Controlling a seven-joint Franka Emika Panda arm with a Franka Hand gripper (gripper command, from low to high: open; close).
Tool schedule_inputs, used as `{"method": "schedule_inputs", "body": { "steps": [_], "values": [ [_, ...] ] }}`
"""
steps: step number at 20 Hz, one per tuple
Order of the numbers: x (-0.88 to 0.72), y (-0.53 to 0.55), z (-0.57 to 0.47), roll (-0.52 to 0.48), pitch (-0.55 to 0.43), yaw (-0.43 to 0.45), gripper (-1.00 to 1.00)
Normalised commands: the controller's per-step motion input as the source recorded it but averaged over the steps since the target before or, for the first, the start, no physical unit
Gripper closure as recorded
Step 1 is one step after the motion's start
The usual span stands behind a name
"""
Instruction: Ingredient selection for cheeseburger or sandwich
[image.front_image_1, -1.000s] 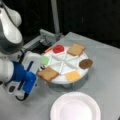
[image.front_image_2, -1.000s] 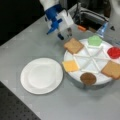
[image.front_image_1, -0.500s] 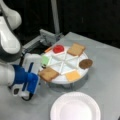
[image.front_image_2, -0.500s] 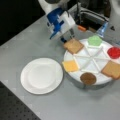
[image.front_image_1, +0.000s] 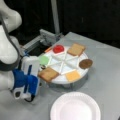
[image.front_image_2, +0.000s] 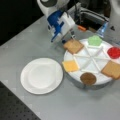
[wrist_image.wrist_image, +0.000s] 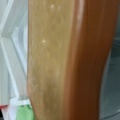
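Grey table (image.front_image_1: 105, 60) bearing white sectioned tray (image.front_image_1: 63, 78) and empty white paper plate (image.front_image_2: 41, 76).

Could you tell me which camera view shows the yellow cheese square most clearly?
A front view shows the yellow cheese square best: it faces the camera, lying unobstructed in its compartment of the white divided tray, nearest the paper plate. In both front views it is visible, also here. The wrist view is filled by a toast square; no cheese appears.

Both front views look down from different sides, sharing the sectioned tray (image.front_image_1: 82, 72); wrist view hugs it.
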Motion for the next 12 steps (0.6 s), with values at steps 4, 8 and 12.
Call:
{"method": "schedule_inputs", "body": {
  "steps": [4, 8, 12],
  "values": [
    [0.21, -0.23, -0.05, 0.303, -0.03, 0.152, -1.0],
    [0.22, -0.18, -0.01, 0.291, 0.016, 0.115, -1.0],
    [0.22, -0.14, -0.03, 0.297, 0.028, 0.09, -1.0]
  ]
}}
